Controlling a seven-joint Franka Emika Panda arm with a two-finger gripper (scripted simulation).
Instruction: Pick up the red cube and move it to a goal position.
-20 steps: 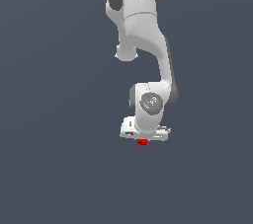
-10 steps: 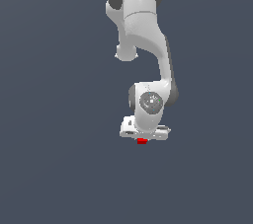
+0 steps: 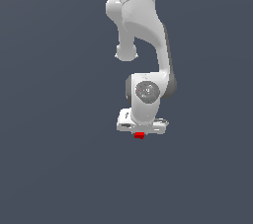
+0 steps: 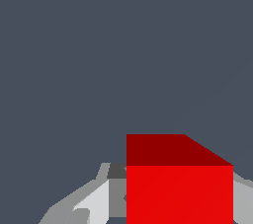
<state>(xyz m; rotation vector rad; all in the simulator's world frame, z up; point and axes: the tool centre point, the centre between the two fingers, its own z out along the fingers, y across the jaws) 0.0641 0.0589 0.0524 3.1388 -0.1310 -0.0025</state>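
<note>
Item 1: small bright-red plastic-looking cube (image 4: 179,188), plain faces, one side shaded darker. Location: between my jaws, filling the gap; grey finger (image 4: 91,203) surfaces flank it on either side in the wrist view. In the exterior view the cube (image 3: 139,135) shows as a red sliver just under my white gripper (image 3: 140,133).

Item 2: my jaws. State: clamped on the red cube, as far as both views show; contact on the flanks looks flush.

Item 3: surroundings. Uniform dark grey-blue ground on all sides of the jaws; no table edge, shadow or goal marker can be made out, so whether the cube is lifted clear I cannot tell.

Progress, as judged: grasp appears done. Left: carrying the cube to the goal position, whose place is not shown.
</note>
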